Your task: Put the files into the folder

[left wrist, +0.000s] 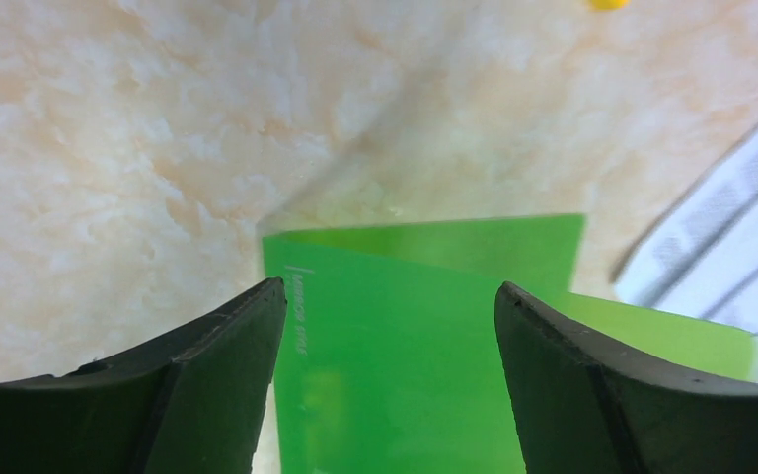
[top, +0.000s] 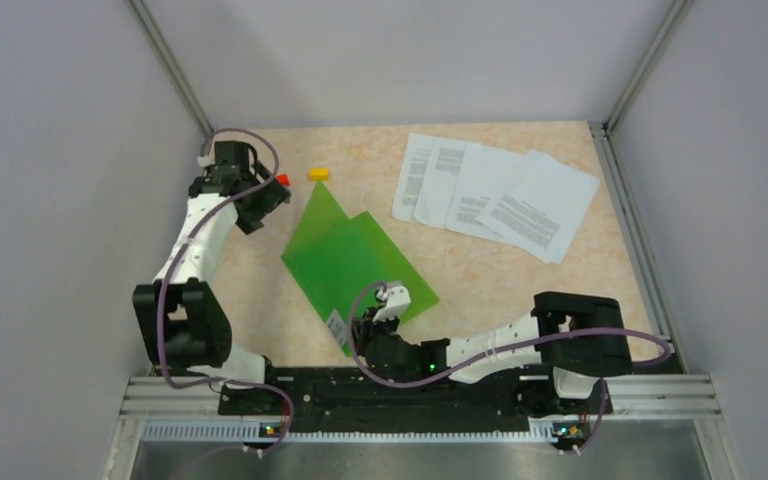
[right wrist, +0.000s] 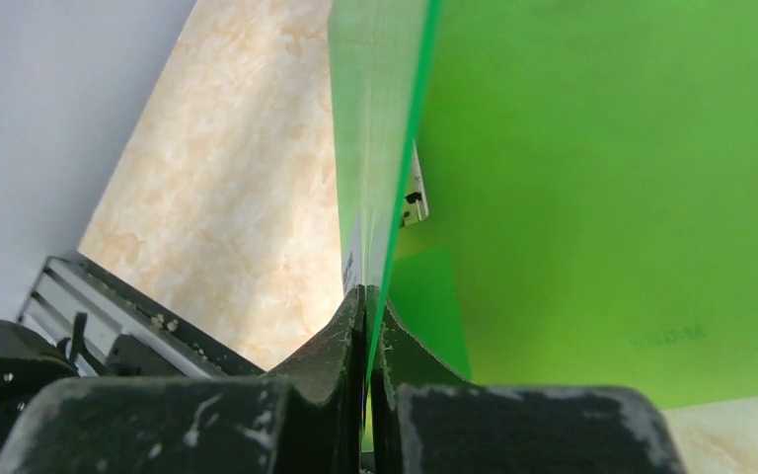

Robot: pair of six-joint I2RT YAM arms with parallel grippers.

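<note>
The bright green folder [top: 345, 250] lies in the middle of the table, one cover raised and standing off the other. My right gripper [top: 388, 303] is at its near edge, shut on the edge of the raised cover [right wrist: 602, 197], which runs up thin between the fingertips of that gripper [right wrist: 367, 293]. My left gripper [top: 265, 200] is open above the folder's far left corner, and the green sheet [left wrist: 405, 355] shows below between its fingers, with nothing held in the gripper [left wrist: 390, 291]. The files [top: 495, 195], several white printed sheets, lie fanned out at the back right, apart from the folder.
A small yellow block [top: 318, 173] and a red block [top: 282, 179] sit just behind the folder near my left gripper. Grey walls close in the table on three sides. An edge of the sheets [left wrist: 730, 237] shows at the right of the left wrist view.
</note>
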